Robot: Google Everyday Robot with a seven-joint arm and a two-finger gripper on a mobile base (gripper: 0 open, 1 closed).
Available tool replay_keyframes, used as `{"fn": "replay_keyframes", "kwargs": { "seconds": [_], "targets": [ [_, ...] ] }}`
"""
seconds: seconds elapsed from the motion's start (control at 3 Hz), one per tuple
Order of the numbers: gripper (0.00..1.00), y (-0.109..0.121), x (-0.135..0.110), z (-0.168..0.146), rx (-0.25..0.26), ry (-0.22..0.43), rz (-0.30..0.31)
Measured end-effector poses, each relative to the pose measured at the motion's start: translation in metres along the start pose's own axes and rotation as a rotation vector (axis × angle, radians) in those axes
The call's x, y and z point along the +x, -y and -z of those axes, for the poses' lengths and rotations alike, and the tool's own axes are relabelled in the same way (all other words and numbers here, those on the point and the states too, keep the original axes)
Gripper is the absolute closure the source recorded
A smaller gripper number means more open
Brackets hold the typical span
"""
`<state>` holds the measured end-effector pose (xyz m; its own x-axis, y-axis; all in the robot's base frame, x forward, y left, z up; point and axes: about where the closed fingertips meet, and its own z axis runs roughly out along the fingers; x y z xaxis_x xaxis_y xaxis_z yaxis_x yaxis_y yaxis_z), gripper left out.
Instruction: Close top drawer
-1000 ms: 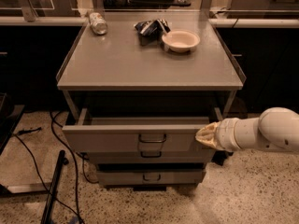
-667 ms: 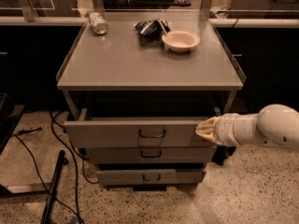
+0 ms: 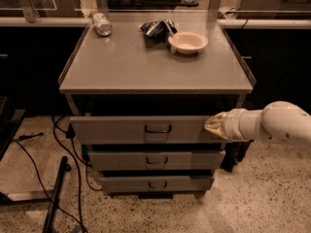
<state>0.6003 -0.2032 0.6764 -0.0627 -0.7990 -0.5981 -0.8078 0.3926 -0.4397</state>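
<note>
the top drawer (image 3: 116,129) stood partly pulled out of the grey cabinet (image 3: 146,69), its wide flat front forward of the frame with a dark gap above it, and its small loop handle (image 3: 158,128) sat in the middle of the front. the gripper (image 3: 214,125) was at the right end of that front, its pale tip against or just beside the panel, on a white arm (image 3: 277,124) reaching in from the right edge; it was closed. below lay the middle drawer (image 3: 121,160) and the bottom drawer (image 3: 121,183), each front set further back. on the cabinet's top, near the back edge, were a can (image 3: 102,24) lying on its side at the left, a crumpled dark bag (image 3: 156,29) and, just beside the bag, a pale bowl (image 3: 188,42). dark cables (image 3: 73,169) trailed over the speckled floor at the left.
</note>
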Motion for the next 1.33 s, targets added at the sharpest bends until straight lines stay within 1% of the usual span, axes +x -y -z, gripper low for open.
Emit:
{"fn": "replay_keyframes", "kwargs": {
  "seconds": [0.33,0.67,1.0,1.33],
  "targets": [
    [1.00,0.012,0.006,-0.013,0.015,-0.024,-0.014],
    [1.00,0.018,0.010,-0.020,0.026,-0.037,-0.027],
    [1.00,0.018,0.010,-0.020,0.026,-0.037,-0.027],
    [1.00,-0.009,0.001,-0.005,-0.061,-0.040,0.028]
  ]
}}
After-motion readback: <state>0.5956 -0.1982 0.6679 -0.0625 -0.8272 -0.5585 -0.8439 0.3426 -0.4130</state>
